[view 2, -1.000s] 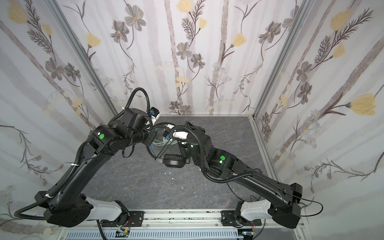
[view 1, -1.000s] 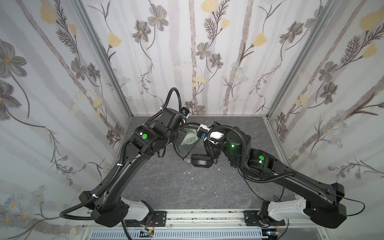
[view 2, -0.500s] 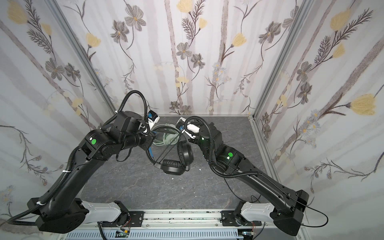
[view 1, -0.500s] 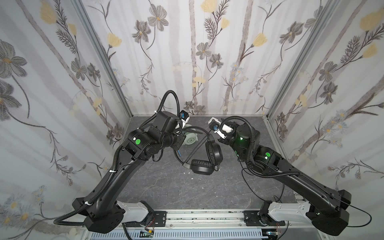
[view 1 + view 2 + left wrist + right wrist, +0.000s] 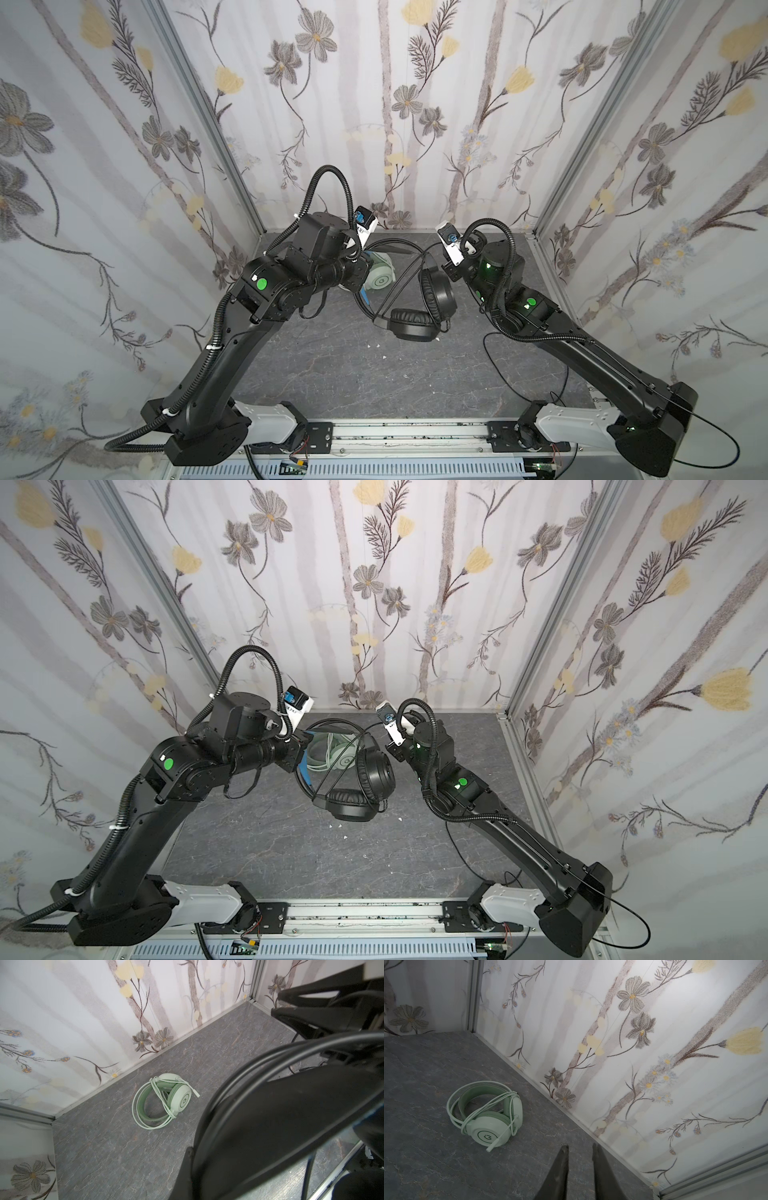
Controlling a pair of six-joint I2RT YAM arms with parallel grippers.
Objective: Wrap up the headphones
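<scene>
In both top views, your left gripper (image 5: 301, 759) is pressed shut on the headband of the black headset (image 5: 349, 808), whose ear cups dangle between the two arms over the table (image 5: 291, 854). The mint headset (image 5: 344, 762) lies behind it, near the back wall. Your left wrist view shows that mint headset lying flat, its cable (image 5: 134, 1109) wound around it. In your right wrist view, the right gripper (image 5: 580, 1167) has its fingers slightly apart, with nothing between them.

Grey marbled tabletop (image 5: 374, 386), floral wallpaper walls (image 5: 374, 104), metal corner posts (image 5: 206, 116)
</scene>
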